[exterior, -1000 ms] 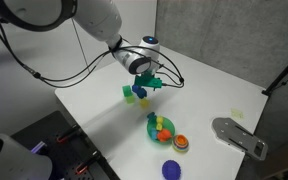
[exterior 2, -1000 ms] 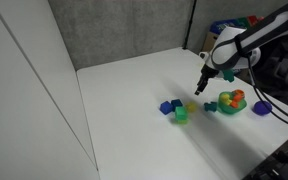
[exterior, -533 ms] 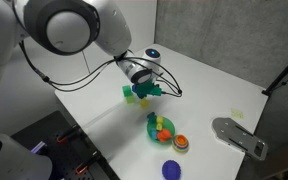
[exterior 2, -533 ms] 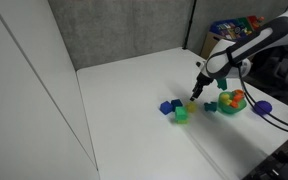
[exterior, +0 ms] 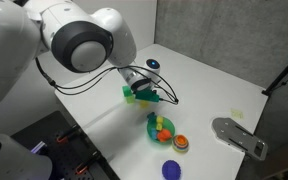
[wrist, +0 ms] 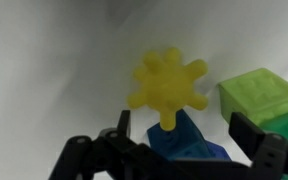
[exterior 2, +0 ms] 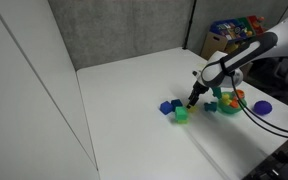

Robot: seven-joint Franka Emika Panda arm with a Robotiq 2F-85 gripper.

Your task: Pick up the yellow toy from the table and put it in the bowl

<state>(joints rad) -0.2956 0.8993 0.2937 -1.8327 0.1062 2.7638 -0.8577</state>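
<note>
In the wrist view the yellow toy (wrist: pixel 167 85) is a small spiky yellow piece that lies on the white table and touches the far end of a blue block (wrist: pixel 189 142). My gripper (wrist: pixel 184 135) is open, low over the table. Its dark fingers (wrist: pixel 119 135) are still above the blue block, and the yellow toy is just beyond the fingertips. In both exterior views most of the toy shows below the gripper. The green bowl (exterior: pixel 154 129) (exterior 2: pixel 224 108) stands a short way off and holds several coloured pieces.
A green cube (wrist: pixel 259 95) (exterior: pixel 127 92) (exterior 2: pixel 181 115) lies right beside the blue block (exterior 2: pixel 167 106). An orange-red cup (exterior: pixel 180 142) and a blue-purple disc (exterior: pixel 171 169) sit past the bowl. A grey flat device (exterior: pixel 239 135) lies near the table edge.
The gripper has come down from above the toys to a short way over the blue block and yellow toy. The toys and bowl have not moved.
</note>
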